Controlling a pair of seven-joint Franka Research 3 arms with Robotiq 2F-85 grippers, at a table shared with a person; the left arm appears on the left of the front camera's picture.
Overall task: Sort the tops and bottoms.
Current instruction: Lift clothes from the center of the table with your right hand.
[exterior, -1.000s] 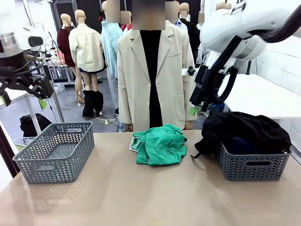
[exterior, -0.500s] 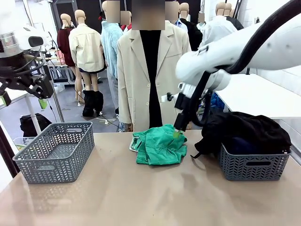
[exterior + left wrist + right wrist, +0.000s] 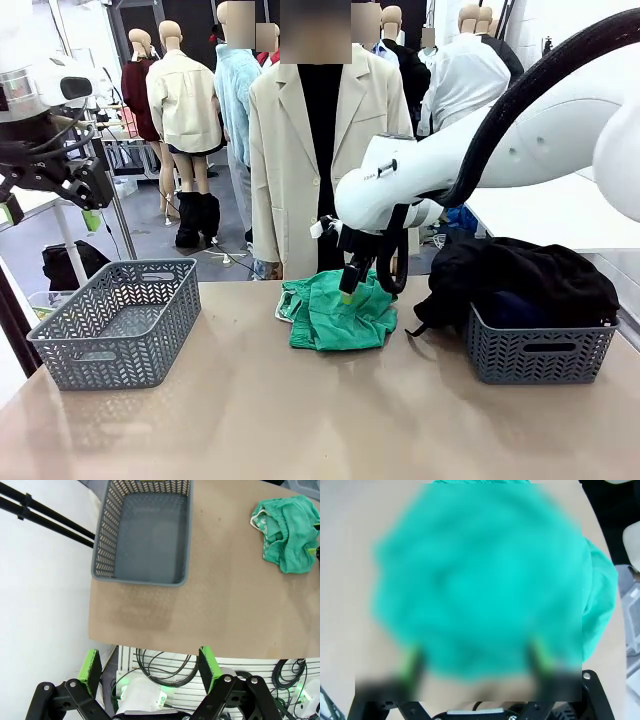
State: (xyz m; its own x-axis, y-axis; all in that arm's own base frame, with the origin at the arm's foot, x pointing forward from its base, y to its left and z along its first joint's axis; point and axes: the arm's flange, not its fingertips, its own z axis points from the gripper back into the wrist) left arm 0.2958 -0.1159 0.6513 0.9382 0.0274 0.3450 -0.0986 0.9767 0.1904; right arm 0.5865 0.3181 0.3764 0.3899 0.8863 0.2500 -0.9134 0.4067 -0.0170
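Observation:
The bottoms, bright green shorts (image 3: pixel 338 310), lie crumpled at the middle of the table's far side. They also lie at the top right of the left wrist view (image 3: pixel 285 535) and spread blurred across the right wrist view (image 3: pixel 480 580). My right gripper (image 3: pixel 352 285) hangs open right over their top, and its green fingertips (image 3: pixel 412 665) straddle the fabric. My left gripper (image 3: pixel 48 215) waits open and empty, high beyond the table's left end, with its pads (image 3: pixel 91 667) spread wide. Black clothes (image 3: pixel 520 275) are heaped in the right basket; whether they are tops I cannot tell.
An empty grey basket (image 3: pixel 115 345) stands at the table's left, seen from above in the left wrist view (image 3: pixel 140 577). The right grey basket (image 3: pixel 540 352) stands near the right edge. A person in a beige coat (image 3: pixel 290 170) stands just behind the shorts. The near table is bare.
My right arm has swung left and down from above the right basket to the green shorts. The left arm has not moved.

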